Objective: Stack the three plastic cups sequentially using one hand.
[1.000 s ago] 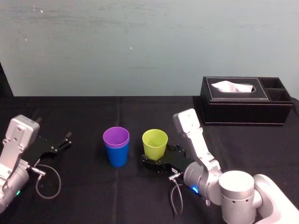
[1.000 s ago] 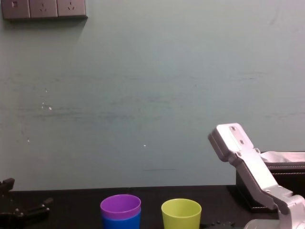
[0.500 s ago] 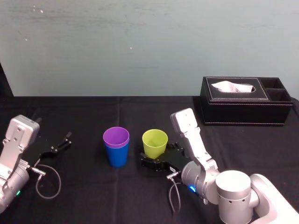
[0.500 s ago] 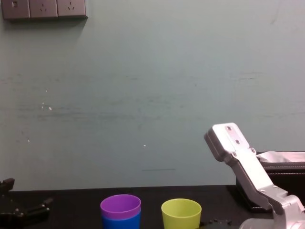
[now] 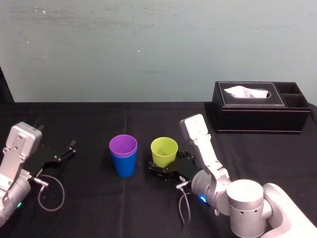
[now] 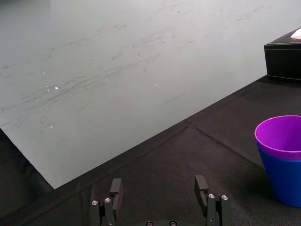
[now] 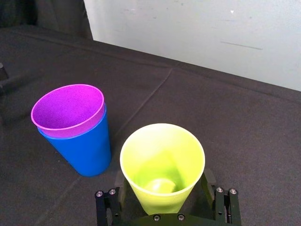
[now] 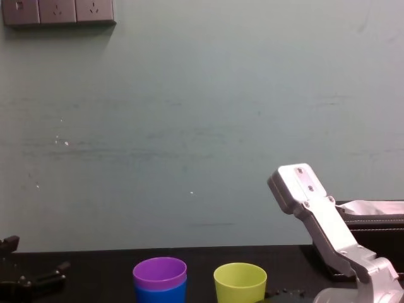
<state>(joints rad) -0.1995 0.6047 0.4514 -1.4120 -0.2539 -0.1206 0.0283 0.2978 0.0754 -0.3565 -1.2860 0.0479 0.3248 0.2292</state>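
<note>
- Jaws of the right gripper [image 7: 163,181] stand spread, one on each side of the yellow-green cup [image 5: 164,151], low on its wall near the base. Nothing is clamped yet.
- That low approach looks deliberate: it leaves the cup's rim and upper wall free, and a grip there should let its bottom drop into another cup.
- The yellow-green cup stands upright on the black table [image 5: 89,124], mouth up, just beside the other two and not touching them.
- The purple cup [image 5: 123,146] already sits nested inside the blue cup [image 5: 124,166], with its rim showing just above the blue one. Two of the three are therefore stacked, and this cup is the last.
- The next move probably calls for a gentle squeeze, a lift clear of the purple rim, a short carry toward the robot's left, then a straight descent.
- The left gripper [image 6: 157,186] lies parked at the table's left side, its jaws apart and empty, well away from the cups, as a one-handed job would have it.
- The tissue box [image 5: 257,106] sits at the far right, out of the way.
</note>
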